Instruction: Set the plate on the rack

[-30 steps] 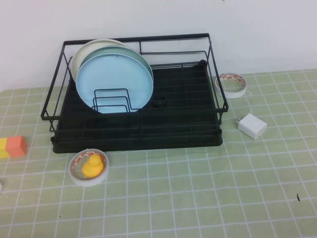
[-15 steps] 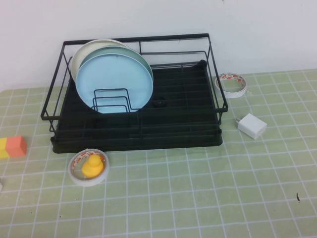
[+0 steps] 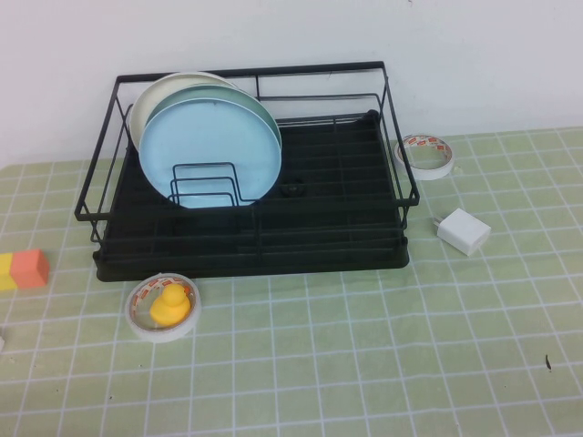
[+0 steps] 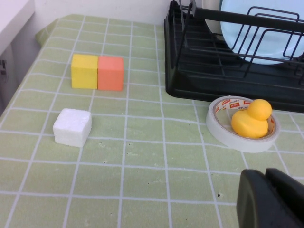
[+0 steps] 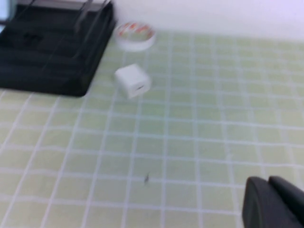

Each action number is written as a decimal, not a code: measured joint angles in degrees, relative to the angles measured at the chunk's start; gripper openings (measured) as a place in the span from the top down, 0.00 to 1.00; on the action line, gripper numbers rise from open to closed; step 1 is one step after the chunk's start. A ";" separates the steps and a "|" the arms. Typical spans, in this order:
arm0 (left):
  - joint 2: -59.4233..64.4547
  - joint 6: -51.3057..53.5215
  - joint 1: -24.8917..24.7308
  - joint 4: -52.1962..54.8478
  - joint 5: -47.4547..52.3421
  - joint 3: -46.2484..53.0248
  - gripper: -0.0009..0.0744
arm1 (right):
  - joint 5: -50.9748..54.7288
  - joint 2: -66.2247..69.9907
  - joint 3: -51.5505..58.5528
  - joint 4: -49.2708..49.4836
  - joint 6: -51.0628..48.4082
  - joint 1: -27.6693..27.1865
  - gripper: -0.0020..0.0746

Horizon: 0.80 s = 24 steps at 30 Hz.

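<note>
The light sky-blue plate (image 3: 214, 150) stands upright in the small wire holder at the left of the black wire rack (image 3: 319, 248), in front of a mint-green plate (image 3: 258, 102) and a cream plate (image 3: 148, 105). Its lower edge shows in the left wrist view (image 4: 266, 33), with the rack (image 4: 199, 76). Neither arm shows in the high view. My left gripper (image 4: 267, 183) is shut and empty, high over the mat near the duck. My right gripper (image 5: 269, 186) is shut and empty over bare mat, well away from the rack (image 5: 52, 57).
A tape roll holding a yellow duck (image 3: 162, 307) lies in front of the rack's left corner. Orange and yellow blocks (image 3: 23, 269) sit at far left, with a white cube (image 4: 72, 127) near them. A white charger (image 3: 463, 229) and another tape roll (image 3: 426, 153) lie right of the rack.
</note>
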 joint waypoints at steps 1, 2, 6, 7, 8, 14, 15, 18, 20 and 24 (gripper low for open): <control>0.00 0.00 0.00 0.00 0.00 0.00 0.99 | 0.00 -1.23 0.00 -0.40 0.00 -0.92 0.98; 0.00 0.00 0.00 0.00 0.00 0.00 0.99 | 0.00 -2.36 0.00 -0.82 0.00 -1.98 0.98; 0.00 0.00 0.00 0.00 0.00 0.00 0.99 | 0.00 -5.68 0.00 -2.24 0.00 -4.92 0.98; 0.00 0.00 0.00 0.00 0.00 0.00 0.99 | 0.00 -6.10 0.00 -2.36 0.00 -5.38 0.98; 0.00 0.00 0.00 0.00 0.00 0.00 0.99 | 0.00 -6.46 0.14 -2.51 0.00 -5.70 0.98; 0.00 0.00 0.00 0.00 0.00 0.00 0.99 | -7.96 -6.63 6.09 -3.51 0.00 -6.42 0.98; 0.00 0.00 0.00 0.00 0.00 0.00 0.99 | -10.43 -6.63 7.87 -3.61 0.00 -6.46 0.98; 0.00 0.00 0.00 0.00 0.00 0.00 0.99 | -17.82 -6.63 13.64 -3.74 0.00 -6.55 0.98; 0.00 0.00 0.00 0.00 0.00 0.00 0.99 | -23.11 -6.63 17.20 -3.87 0.00 -6.55 0.98; 0.00 0.00 0.00 0.00 0.00 0.00 0.99 | -28.66 -6.63 22.70 -3.87 0.00 -6.55 0.98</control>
